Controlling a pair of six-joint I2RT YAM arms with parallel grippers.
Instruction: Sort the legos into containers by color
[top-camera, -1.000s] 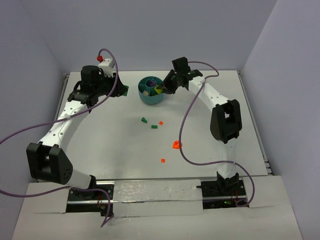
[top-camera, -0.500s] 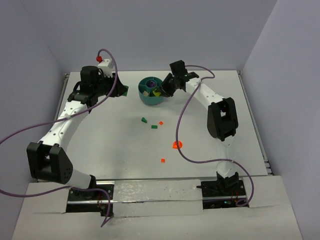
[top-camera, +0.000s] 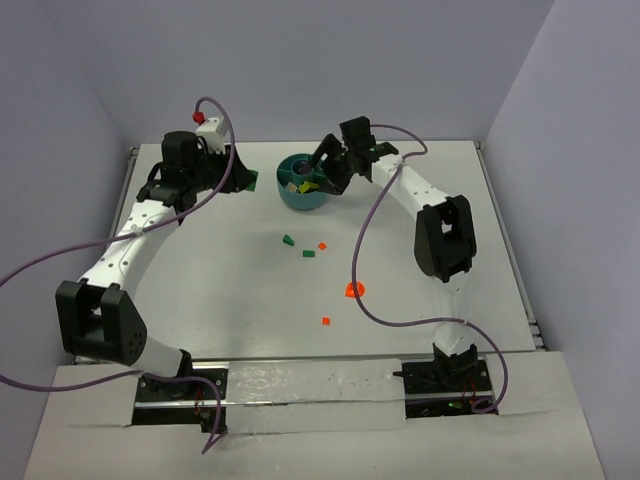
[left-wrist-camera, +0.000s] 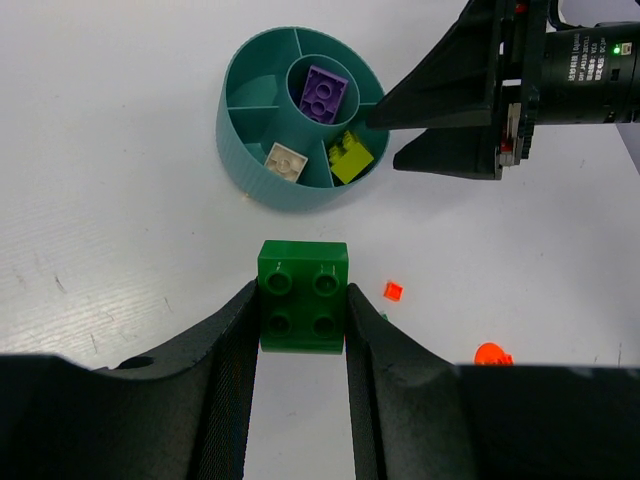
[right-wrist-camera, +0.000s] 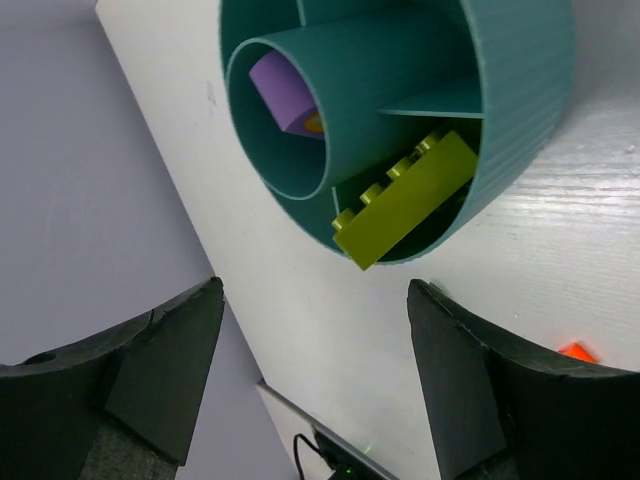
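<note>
The white table (top-camera: 250, 300) fills most of the top view. The left arm (top-camera: 125, 245) curves up its left side and the right arm (top-camera: 440, 235) bends up its right side, both reaching toward the upper middle of the frame. There stands the round teal bowl (top-camera: 300, 198), split into wedge compartments around a central hub. The right gripper (top-camera: 325, 172) hangs at the bowl's right rim, released, with its fingers spread wide and nothing between them. In the right wrist view the bowl (right-wrist-camera: 520, 90) fills the top of the frame beyond that gap. The left gripper (left-wrist-camera: 301, 295), left of the bowl in the top view, is clenched on a dark green brick (left-wrist-camera: 303, 296). This two-by-two piece is held between both fingers at the centre of the left wrist view, below the bowl and outside it; whether it touches the table I cannot tell. A lime brick (right-wrist-camera: 405, 200) lies tilted in the wedge nearest the right gripper, leaning on the outer wall. A purple brick (left-wrist-camera: 324, 93) sits in the hub, and a whitish brick (left-wrist-camera: 284, 162) sits in the wedge beside the lime one. Loose at the middle of the top view lie two green bits (top-camera: 287, 239) with an orange one just beside them. Two more orange bits (top-camera: 352, 290) lie lower in the frame.
</note>
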